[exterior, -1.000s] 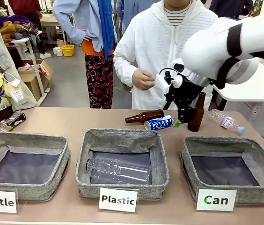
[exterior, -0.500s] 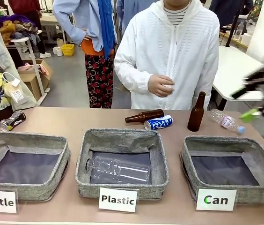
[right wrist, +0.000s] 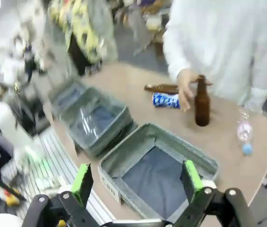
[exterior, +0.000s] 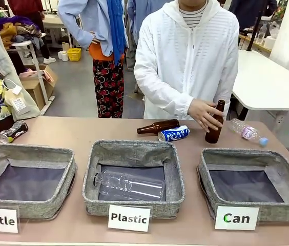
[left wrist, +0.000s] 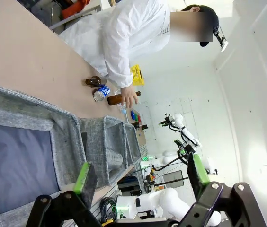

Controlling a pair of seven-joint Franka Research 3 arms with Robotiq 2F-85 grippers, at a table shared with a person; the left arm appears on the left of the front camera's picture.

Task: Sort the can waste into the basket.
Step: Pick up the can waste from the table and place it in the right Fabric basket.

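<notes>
Plainly, left pincer [left wrist: 141, 173] gapes wide, empty; right pincer [right wrist: 136, 181] likewise.

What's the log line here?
left gripper open; right gripper open; Pocari Sweat can, black-and-silver can on table; Can basket empty; person's hand on upright brown bottle

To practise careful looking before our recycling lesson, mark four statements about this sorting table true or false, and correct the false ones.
1. The blue can lies on the table next to a lying brown bottle. True.
2. The Can basket holds a can. False: the blue can and the black can both lie on the table.
3. The person's hand touches the upright brown bottle. True.
4. The Plastic basket holds a brown bottle. False: it holds a clear plastic bottle.
</notes>
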